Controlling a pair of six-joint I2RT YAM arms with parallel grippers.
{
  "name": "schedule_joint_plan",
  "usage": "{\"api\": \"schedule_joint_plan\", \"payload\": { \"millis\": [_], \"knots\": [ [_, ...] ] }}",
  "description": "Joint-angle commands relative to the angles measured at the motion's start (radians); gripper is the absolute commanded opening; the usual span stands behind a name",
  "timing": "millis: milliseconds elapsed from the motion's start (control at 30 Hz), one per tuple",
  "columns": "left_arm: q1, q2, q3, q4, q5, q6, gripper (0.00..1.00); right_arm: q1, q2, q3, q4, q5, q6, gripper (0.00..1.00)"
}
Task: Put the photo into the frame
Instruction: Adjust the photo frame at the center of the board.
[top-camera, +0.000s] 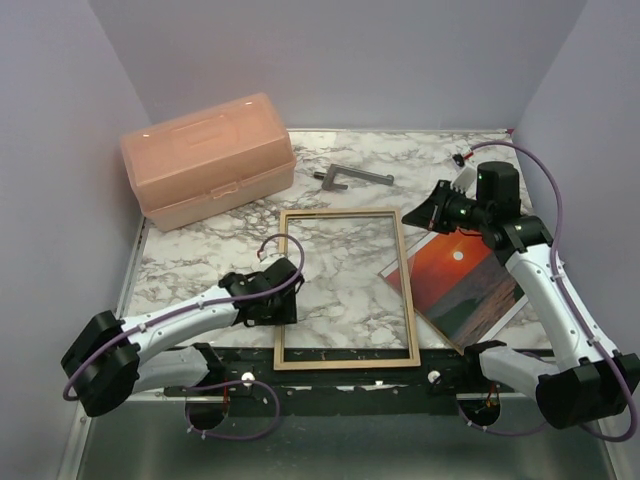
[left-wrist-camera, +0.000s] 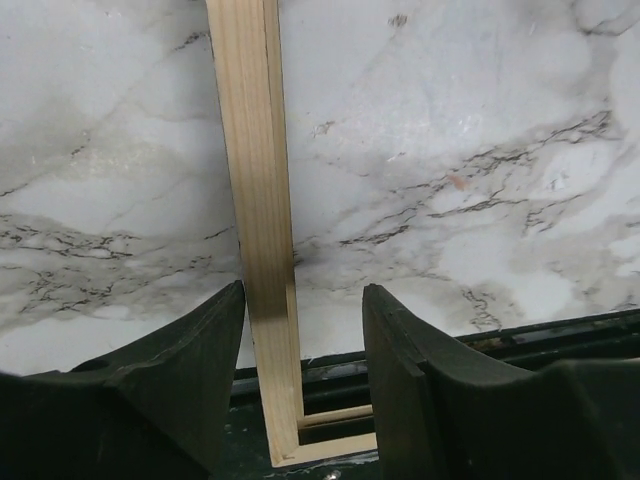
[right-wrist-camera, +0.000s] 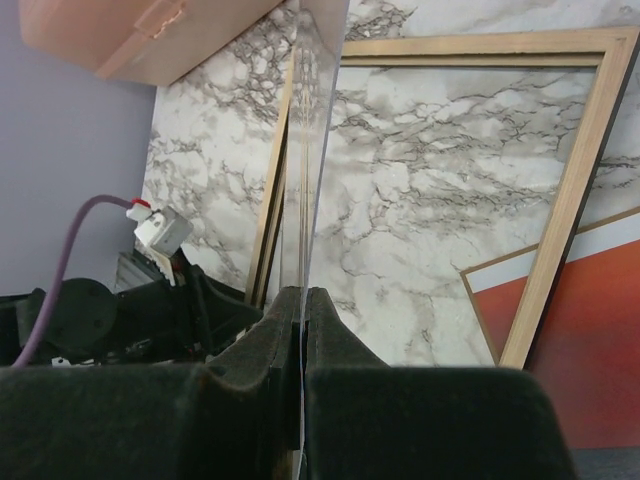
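The frame (top-camera: 345, 357) lies flat on the marble table, tan wood face up. My left gripper (top-camera: 280, 300) is open, its jaws astride the frame's left rail (left-wrist-camera: 260, 200) near the near-left corner, not touching it. My right gripper (top-camera: 418, 214) is shut on the edge of a thin clear pane (right-wrist-camera: 315, 150), seen edge-on and held tilted over the frame (right-wrist-camera: 575, 190). The photo (top-camera: 460, 280), a red-orange sunset with a small white sun, lies face up on the brown backing board (top-camera: 430, 320) right of the frame. It also shows in the right wrist view (right-wrist-camera: 600, 330).
A peach plastic box (top-camera: 205, 160) stands at the back left. A grey metal tool (top-camera: 350, 177) lies behind the frame. A black strip (top-camera: 350, 385) runs along the table's near edge, under the frame's near rail. Purple walls close in the sides.
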Motion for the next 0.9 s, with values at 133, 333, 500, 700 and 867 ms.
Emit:
{"api": "schedule_joint_plan", "payload": {
  "millis": [133,333,500,700,867],
  "knots": [
    [0.221,-0.205,-0.130,0.185,0.205,0.060,0.52,0.001,0.019,-0.056,0.021,-0.116,0.026,0.01],
    [0.364,-0.271,-0.147,0.140,0.230,0.124,0.53,0.001,0.024,-0.045,0.041,-0.166,0.058,0.01],
    [0.403,-0.268,-0.160,0.120,0.224,0.163,0.50,0.001,0.024,-0.013,0.030,-0.192,0.069,0.01],
    [0.407,-0.260,-0.165,0.140,0.214,0.173,0.48,0.000,0.020,0.029,-0.002,-0.196,0.063,0.01],
    [0.409,-0.239,-0.162,0.148,0.208,0.175,0.46,0.000,0.018,0.064,-0.033,-0.188,0.047,0.01]
  ]
}}
